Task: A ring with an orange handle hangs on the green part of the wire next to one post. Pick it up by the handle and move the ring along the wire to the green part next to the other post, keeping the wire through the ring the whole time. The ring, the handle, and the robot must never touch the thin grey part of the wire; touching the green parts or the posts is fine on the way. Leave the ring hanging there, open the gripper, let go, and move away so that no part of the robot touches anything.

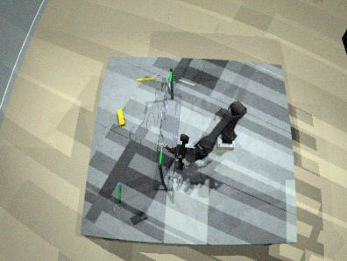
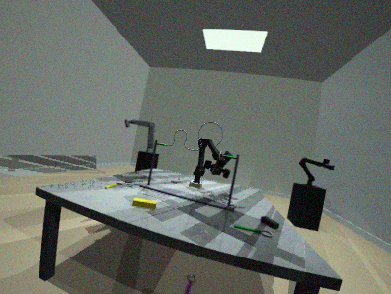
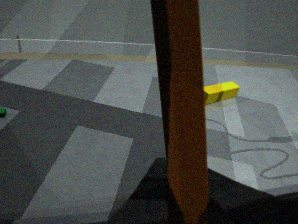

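Observation:
The wire runs between two posts on the table, with a green part [image 1: 170,75] [image 2: 160,143] by the far post and another green part [image 1: 160,156] [image 2: 229,157] by the near post [image 1: 162,172] [image 2: 235,180]. My gripper [image 1: 177,151] [image 2: 220,167] is shut on the orange handle [image 1: 170,150] [image 3: 185,110], right beside the near post's green part. The ring [image 1: 160,146] sits at that green part; it is too small to tell whether it touches the wire. In the wrist view the handle stands upright in the middle and the ring is out of view.
A yellow block [image 1: 121,117] [image 2: 144,202] [image 3: 221,91] lies left of the wire. A yellow-handled tool [image 1: 146,79] [image 2: 113,185] lies by the far post. A green-handled ring tool [image 1: 119,194] [image 2: 252,229] and a dark block [image 1: 138,217] [image 2: 270,222] lie near the front corner. The arm's base [image 1: 226,144] stands right of the wire.

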Robot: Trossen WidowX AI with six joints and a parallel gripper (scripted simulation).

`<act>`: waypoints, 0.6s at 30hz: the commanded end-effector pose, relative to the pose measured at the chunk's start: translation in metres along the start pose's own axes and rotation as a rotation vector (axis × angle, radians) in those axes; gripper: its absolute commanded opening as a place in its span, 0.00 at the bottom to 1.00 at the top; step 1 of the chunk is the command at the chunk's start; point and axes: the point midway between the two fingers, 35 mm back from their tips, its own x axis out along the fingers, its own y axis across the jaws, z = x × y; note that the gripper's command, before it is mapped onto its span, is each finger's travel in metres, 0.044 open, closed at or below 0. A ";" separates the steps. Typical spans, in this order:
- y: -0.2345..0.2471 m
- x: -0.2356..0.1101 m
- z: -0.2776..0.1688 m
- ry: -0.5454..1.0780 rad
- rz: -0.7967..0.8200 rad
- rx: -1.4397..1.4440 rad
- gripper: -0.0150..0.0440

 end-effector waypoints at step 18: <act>0.042 -0.008 0.009 0.015 0.073 0.161 0.00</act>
